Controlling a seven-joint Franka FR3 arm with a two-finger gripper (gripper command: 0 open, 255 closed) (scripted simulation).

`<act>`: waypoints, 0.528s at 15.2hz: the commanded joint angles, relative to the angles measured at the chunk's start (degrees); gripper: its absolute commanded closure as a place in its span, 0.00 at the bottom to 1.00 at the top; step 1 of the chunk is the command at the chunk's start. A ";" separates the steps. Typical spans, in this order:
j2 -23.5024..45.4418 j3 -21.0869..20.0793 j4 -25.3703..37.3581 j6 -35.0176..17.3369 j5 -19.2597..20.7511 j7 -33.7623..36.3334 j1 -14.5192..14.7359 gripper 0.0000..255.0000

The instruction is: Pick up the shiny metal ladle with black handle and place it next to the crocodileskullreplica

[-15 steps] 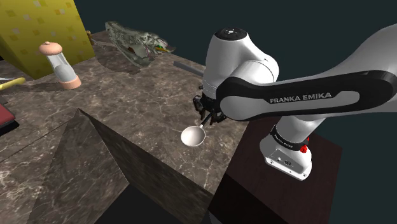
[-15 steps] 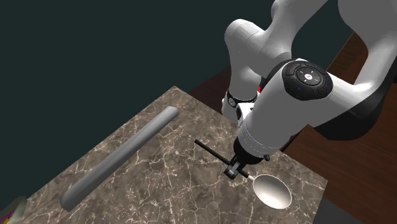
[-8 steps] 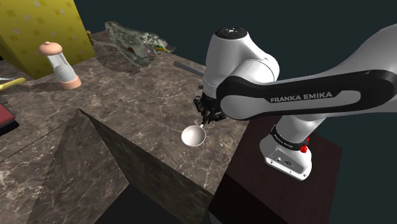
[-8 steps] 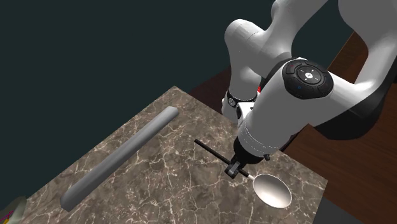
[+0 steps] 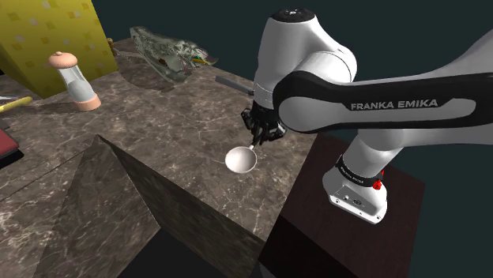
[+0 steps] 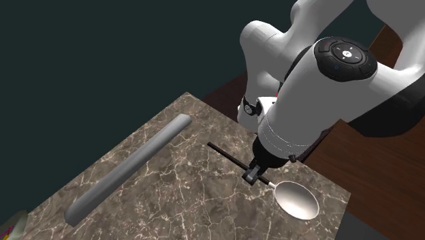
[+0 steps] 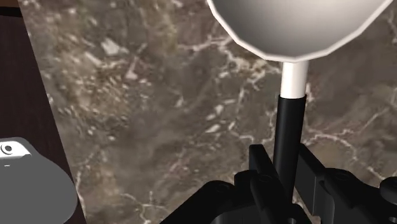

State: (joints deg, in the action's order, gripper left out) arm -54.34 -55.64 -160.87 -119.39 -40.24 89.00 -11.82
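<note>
The arm's black fingers point(image 7: 262, 167) clamped tight on the black handle of a shiny ladle point(image 7: 299, 25), its bowl near the edge of the counter point(image 5: 142, 118).

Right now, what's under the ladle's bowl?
Brown veined countertop shows beside the ladle bowl; the patch directly beneath is covered by it. The pincer clasps the black handle.

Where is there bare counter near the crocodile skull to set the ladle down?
Bare counter stretches between the crocodile skull, the grinder and the ladle. Tighter where the grey bar lies near the skull, at the shoulder view's right.
</note>
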 commanded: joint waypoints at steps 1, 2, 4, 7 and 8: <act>-1.02 1.50 0.94 2.03 1.15 0.11 0.12 1.00; -1.45 2.19 1.37 2.92 1.68 0.13 0.15 1.00; -2.23 3.53 2.27 4.66 2.71 0.16 0.16 1.00; -3.22 5.42 3.72 7.16 4.20 0.18 0.07 1.00; -3.51 6.02 4.23 7.97 4.69 0.18 0.02 1.00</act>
State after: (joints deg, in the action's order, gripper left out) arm -57.51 -50.26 -157.19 -112.33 -36.08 89.14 -11.76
